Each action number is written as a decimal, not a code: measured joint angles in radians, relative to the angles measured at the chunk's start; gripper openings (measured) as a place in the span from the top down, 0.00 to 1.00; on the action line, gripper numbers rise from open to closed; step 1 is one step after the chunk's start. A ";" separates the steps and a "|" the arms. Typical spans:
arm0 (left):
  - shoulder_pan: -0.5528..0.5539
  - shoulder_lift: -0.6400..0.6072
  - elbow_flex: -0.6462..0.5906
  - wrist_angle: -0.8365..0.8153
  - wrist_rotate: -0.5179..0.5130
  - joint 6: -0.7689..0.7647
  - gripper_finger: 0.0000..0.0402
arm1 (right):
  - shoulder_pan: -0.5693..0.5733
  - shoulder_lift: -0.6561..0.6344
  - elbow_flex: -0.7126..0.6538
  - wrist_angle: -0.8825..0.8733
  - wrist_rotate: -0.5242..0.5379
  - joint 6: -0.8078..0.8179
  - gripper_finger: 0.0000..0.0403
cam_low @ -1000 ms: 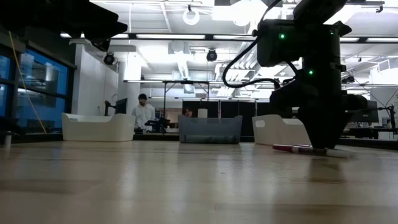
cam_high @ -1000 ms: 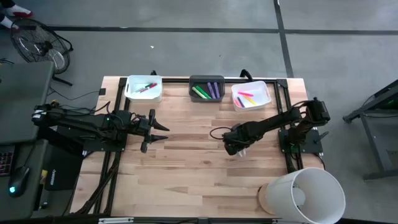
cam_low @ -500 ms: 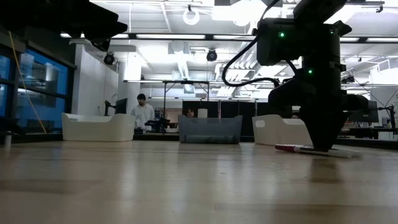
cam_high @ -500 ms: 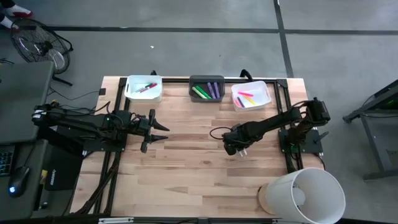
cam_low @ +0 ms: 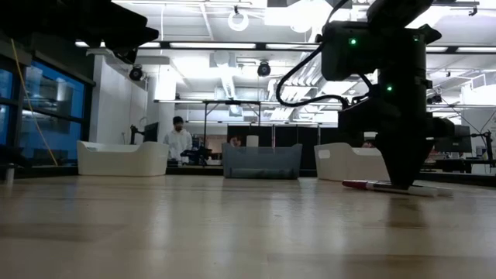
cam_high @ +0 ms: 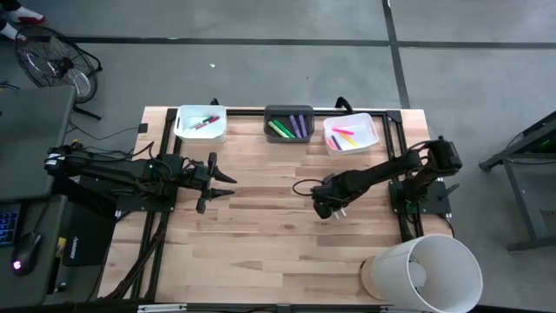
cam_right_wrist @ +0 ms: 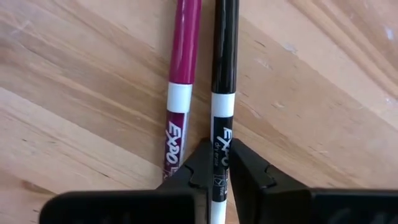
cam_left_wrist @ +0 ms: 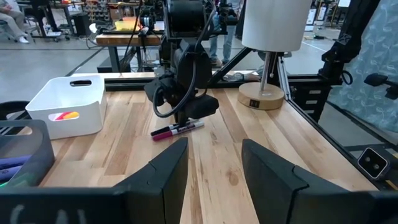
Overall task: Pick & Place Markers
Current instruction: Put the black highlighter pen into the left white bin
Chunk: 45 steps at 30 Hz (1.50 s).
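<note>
Right gripper [cam_right_wrist: 216, 163] down on table [cam_high: 261, 243], fingers clamped on black marker [cam_right_wrist: 222, 93]; magenta marker [cam_right_wrist: 183, 68] just beside. Left gripper [cam_left_wrist: 211, 163] waits, fingers spread.

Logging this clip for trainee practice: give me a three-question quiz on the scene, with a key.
1. True or false: the right gripper has its fingers shut on the black marker.
2. What lies right beside the black marker on the table? A) a magenta marker B) a green marker C) a yellow marker
3. How many bins stand along the table's far edge?

Key:
1. True.
2. A, the magenta marker.
3. Three: a white bin, a dark bin and another white bin.
</note>
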 joint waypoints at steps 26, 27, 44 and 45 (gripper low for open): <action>0.000 0.153 0.001 0.188 -0.134 0.001 0.63 | -0.035 -0.289 -0.001 0.512 0.466 -0.591 0.93; 0.000 0.176 0.001 0.222 -0.134 0.001 0.63 | -0.036 -0.288 -0.001 0.565 0.471 -0.632 0.93; 0.009 0.502 0.038 0.762 -0.204 0.046 0.63 | -0.039 -0.287 0.000 1.049 0.296 -1.000 0.92; 0.021 0.514 0.053 0.762 -0.185 0.035 0.63 | -0.039 -0.287 0.000 1.055 0.282 -1.011 0.92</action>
